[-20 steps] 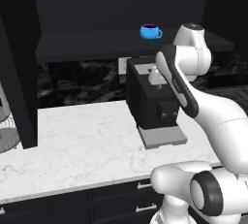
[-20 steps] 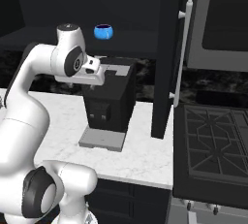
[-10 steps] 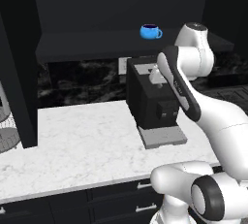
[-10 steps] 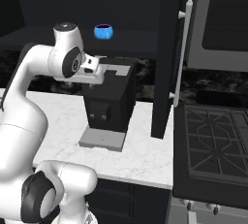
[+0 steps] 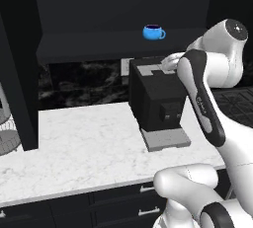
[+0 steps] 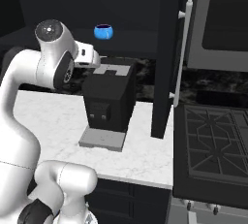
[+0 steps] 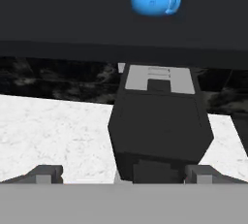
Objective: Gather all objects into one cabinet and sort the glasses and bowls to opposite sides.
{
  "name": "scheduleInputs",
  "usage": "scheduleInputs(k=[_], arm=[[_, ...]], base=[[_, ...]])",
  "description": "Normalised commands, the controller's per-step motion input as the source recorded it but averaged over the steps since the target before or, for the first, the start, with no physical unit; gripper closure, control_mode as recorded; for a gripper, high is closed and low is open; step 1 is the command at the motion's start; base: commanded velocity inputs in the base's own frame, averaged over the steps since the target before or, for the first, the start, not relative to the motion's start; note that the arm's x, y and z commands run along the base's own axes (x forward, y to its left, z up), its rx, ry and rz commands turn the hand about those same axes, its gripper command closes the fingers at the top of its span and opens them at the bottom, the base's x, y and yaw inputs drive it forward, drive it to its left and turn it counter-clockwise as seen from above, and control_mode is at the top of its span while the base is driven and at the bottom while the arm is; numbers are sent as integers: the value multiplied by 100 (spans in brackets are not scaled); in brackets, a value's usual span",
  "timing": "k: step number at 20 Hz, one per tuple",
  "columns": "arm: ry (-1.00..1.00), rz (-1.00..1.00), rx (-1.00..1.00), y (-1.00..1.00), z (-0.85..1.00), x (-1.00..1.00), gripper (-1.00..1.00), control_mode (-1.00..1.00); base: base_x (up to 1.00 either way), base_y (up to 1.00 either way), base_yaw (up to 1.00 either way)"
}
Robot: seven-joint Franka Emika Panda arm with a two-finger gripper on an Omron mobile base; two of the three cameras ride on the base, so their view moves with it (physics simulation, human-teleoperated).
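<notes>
- Blue cup [image 5: 153, 32] – squat, dark inside, handle to its right in left base view; sits upright on dark shelf [image 5: 99, 47] of black open-front wall cabinet [image 5: 123, 5], towards shelf's right part, above coffee machine.
- Same cup at top centre of hand view, handle on right side.
- Wire basket [image 5: 9, 133] – partly seen at far left edge of left base view, past a black upright panel, resting at table level.
- Table [image 5: 84, 148] – white marble top, dark drawers w/ pale handles beneath.
- Coffee machine [image 5: 158, 101] – boxy, black, grey drip tray in front, grey patch on top; stands on table under shelf, right of centre.
- Tool [image 7: 123, 172] – released, jaws spread wide, nothing between them; the 2 grey tips sit low in hand view either side of coffee machine; hovers near machine's top, well below cup, not touching it.
- Stove [image 6: 213, 145] – dark grates, right of table in right base view; tall black panel w/ white handle between table & stove.
</notes>
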Motion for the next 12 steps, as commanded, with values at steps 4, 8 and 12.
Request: scheduleInputs(k=[4, 8, 12], arm=[[-48, 1, 8, -3, 52, 28, -100, -100], [-30, 0, 5, -1, 37, 78, -100, -100], [-12, 0, 1, -2, 35, 71, -100, -100]], base=[[0, 0, 0], [0, 0, 0], [0, 0, 0]])
